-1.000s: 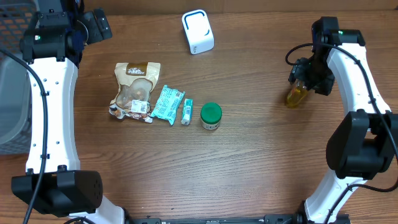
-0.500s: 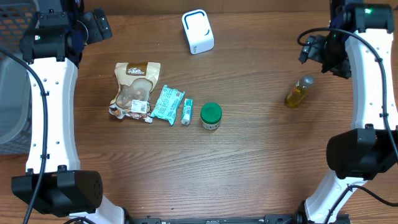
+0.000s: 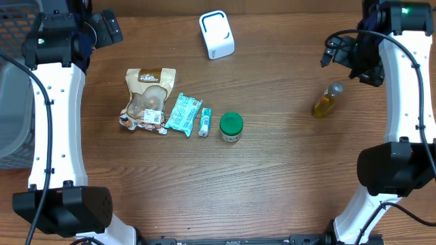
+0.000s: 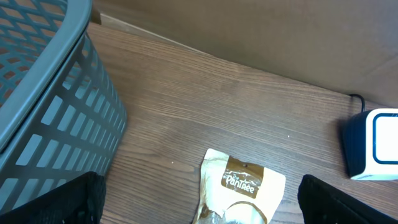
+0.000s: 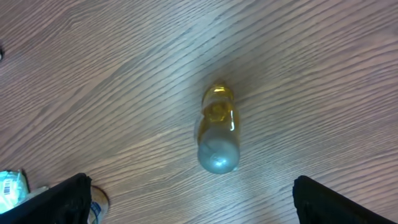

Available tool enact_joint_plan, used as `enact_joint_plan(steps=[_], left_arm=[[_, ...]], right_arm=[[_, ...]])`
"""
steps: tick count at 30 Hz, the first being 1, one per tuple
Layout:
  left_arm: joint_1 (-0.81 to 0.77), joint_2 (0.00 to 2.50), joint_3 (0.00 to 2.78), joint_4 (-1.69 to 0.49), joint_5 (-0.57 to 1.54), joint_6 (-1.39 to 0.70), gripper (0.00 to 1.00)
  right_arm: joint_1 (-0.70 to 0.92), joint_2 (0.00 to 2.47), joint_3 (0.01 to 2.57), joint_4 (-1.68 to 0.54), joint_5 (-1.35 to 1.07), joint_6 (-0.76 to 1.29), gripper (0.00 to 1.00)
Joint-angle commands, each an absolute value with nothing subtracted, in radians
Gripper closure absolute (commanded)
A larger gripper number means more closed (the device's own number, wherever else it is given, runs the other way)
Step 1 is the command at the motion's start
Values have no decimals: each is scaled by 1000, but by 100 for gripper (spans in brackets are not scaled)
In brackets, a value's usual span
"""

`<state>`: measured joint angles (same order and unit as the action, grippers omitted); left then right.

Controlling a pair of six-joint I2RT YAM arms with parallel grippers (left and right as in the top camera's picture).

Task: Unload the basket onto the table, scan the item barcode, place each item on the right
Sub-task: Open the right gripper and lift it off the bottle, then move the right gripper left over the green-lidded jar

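Note:
The small bottle of yellow liquid [image 3: 325, 101] stands free on the table at the right and looks upright. My right gripper [image 3: 343, 54] hovers open just behind it, holding nothing. In the right wrist view the bottle [image 5: 217, 127] shows from above, grey cap nearest, beyond the gripper [image 5: 199, 205] and clear of both fingertips. The white and blue scanner [image 3: 216, 34] sits at the back centre. My left gripper [image 3: 109, 27] is open and empty at the back left; in its wrist view the gripper [image 4: 202, 202] hangs over a tan snack pouch [image 4: 239, 186].
A row of items lies left of centre: the snack pouch [image 3: 146, 99], a teal packet [image 3: 184, 113], a small tube [image 3: 204, 122] and a green-lidded jar [image 3: 231, 126]. A grey mesh basket [image 3: 13, 102] stands at the left edge, close beside the left arm.
My right gripper has let go of the bottle, opened wide and drawn back toward the far side. The bottle stays where it was set. The left arm has not moved.

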<state>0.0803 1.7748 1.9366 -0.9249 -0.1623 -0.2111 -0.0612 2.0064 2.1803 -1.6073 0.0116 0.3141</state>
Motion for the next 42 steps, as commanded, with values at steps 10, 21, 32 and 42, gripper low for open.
enact_joint_plan(steps=[10, 21, 32, 42], left_arm=[[84, 1777, 1945, -924, -176, -225, 1], [84, 1777, 1945, -924, -176, -225, 0], [84, 1777, 1945, -924, -175, -225, 0], [84, 1777, 1945, -924, -175, -224, 0]], right_arm=[[6, 1982, 2202, -1551, 10, 315, 0], [95, 1950, 2202, -1547, 55, 315, 0], [242, 1945, 2198, -1585, 15, 375, 0], [408, 1945, 2198, -1584, -2, 447, 0]])
